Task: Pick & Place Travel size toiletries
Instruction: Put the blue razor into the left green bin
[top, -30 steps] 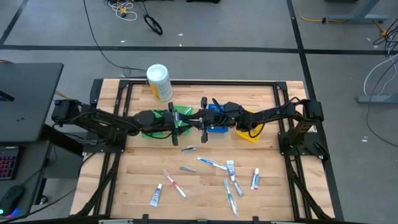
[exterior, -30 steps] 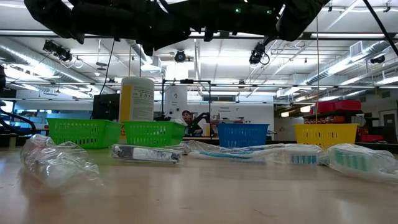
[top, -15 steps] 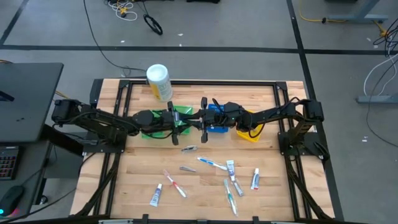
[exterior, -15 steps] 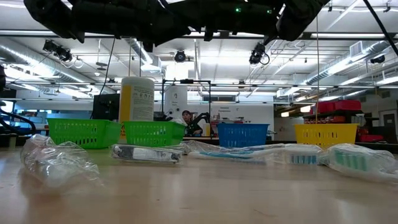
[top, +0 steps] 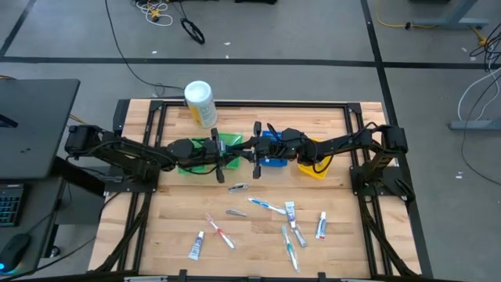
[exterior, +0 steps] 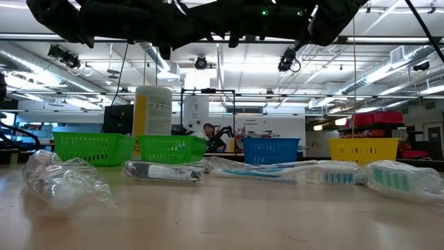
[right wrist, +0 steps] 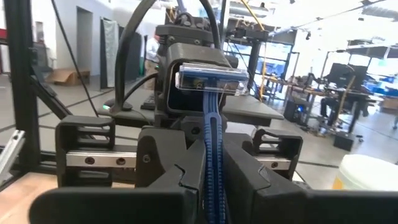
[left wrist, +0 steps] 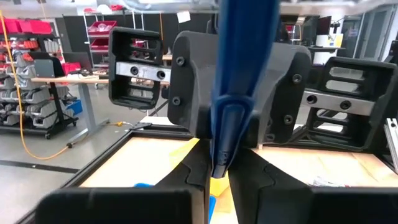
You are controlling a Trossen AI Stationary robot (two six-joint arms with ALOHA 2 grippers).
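Note:
Above the bins at mid-table, my left gripper (top: 244, 149) and my right gripper (top: 258, 149) meet tip to tip. Both are shut on a blue razor (right wrist: 211, 130), whose clear head (right wrist: 211, 79) stands before the left arm's wrist. In the left wrist view the razor (left wrist: 239, 62) runs down between my left gripper's (left wrist: 221, 179) fingers. Other toiletries lie flat on the wood in front: toothbrushes (top: 266, 206), (top: 219, 231), small tubes (top: 196, 245), (top: 321, 225) and silvery pieces (top: 239, 187). My left gripper pinches the narrow lower part of the razor's handle (left wrist: 221, 163) between its two fingers, coming level from the table's left. The razor is lifted clear of the table. My right gripper pinches the handle (right wrist: 212, 177) between its two fingers, coming level from the table's right. The handle rises out of the fingers toward the left arm, head uppermost.
Under the grippers stand a green bin (top: 205, 154), a blue bin (top: 274, 159) and a yellow bin (top: 313, 168) in a row. A white-and-yellow canister (top: 200, 103) stands at the far edge. Clear wrappers (exterior: 66, 182) lie near the low camera.

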